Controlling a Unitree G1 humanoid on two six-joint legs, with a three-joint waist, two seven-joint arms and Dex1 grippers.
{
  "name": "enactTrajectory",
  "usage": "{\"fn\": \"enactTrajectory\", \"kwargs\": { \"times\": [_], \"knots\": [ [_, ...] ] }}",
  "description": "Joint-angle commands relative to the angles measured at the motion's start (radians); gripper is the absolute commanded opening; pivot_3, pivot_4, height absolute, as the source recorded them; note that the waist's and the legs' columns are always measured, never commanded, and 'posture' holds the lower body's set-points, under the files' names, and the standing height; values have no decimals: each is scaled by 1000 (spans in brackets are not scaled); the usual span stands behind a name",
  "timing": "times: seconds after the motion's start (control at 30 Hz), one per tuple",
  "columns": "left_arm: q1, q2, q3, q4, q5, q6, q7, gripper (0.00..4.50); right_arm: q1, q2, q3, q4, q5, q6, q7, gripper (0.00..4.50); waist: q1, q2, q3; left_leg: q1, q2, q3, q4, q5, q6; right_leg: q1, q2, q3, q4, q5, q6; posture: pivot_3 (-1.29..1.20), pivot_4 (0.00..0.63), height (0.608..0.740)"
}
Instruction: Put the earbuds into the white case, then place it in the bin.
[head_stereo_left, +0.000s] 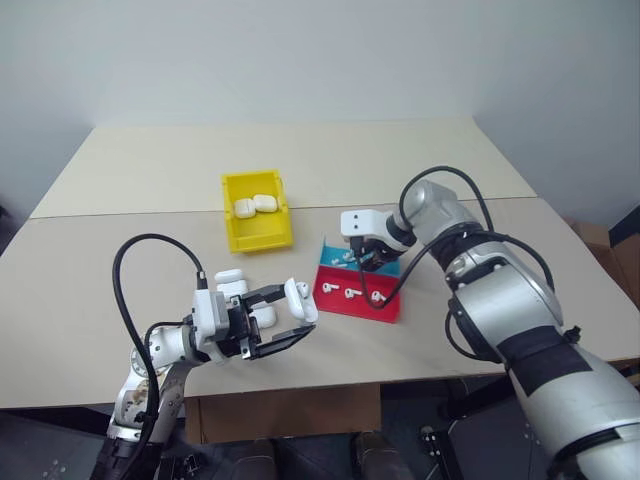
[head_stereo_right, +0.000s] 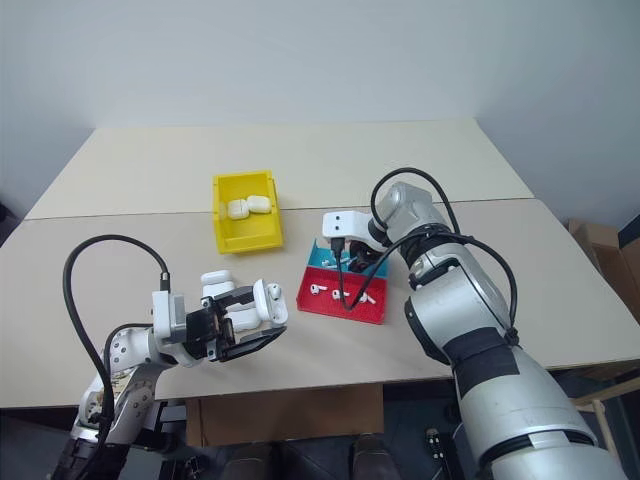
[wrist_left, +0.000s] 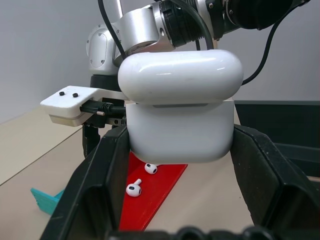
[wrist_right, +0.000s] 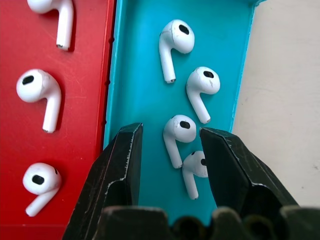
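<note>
- The table (head_stereo_left: 120, 250) carried everything: the bin (head_stereo_left: 256, 238) sat toward its middle, the tray (head_stereo_left: 375, 305) just to the right of that and nearer the robot.
- The bin was yellow, with two shut white cases already lying in it side by side; it stood well apart from both grippers.
- The tray had a red half and a teal half (wrist_right: 140, 75); the earbuds (wrist_right: 175, 131) lay loose in both (three on red, four on teal in the right wrist view).
- The left gripper (head_stereo_left: 285, 318) was clenched on the white case (wrist_left: 180, 107), held off the table, left of the tray; lid stood open, seen from behind in the left wrist view. More white cases (head_stereo_left: 232, 282) sat on the table just behind it.
- The right gripper (wrist_right: 170, 145) pointed steeply down over the teal half, its jaws apart and released, nothing between them squeezed yet.
- Key relation: one earbud lay right between the two black fingers (wrist_right: 120, 165), closer to the one on the tray's outer side, head away from the wrist, stem toward it. Its long axis ran roughly along the fingers, so they would close across the stem (good for a pinch, I judged).
- A second earbud sat touching or nearly touching that same finger, lower down; risk of catching both.
- The right arm was clearly the nearer one to the earbuds; the left just presented the case.
- Judged step: picking an earbud, early in the task.
</note>
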Motion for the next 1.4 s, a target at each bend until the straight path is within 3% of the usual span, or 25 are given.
{"fn": "enactTrajectory", "kwargs": {
  "times": [0.03,0.27,0.37,1.4],
  "knots": [
    [-4,1,-1,-29,2,-21,8,2781,-36,-2,-32,-3,15,31,-5,2257,0,0,0,0,0,0,0,0,0,0,0,0,0,0,0,0,150,740],
    [6,4,-1,-36,6,-21,18,2781,-27,-4,-36,1,0,38,-22,2257,0,0,0,0,0,0,0,0,0,0,0,0,0,0,0,0,150,740],
    [8,5,-2,-38,7,-21,20,2781,-25,-3,-35,1,-3,40,-29,1786,0,0,0,0,0,0,0,0,0,0,0,0,0,0,0,0,150,740],
    [29,24,4,-60,3,-16,31,2781,10,-7,-72,18,6,76,-73,1786,-1,0,0,0,0,0,0,0,0,0,0,0,0,0,0,0,150,740]
  ]
}}
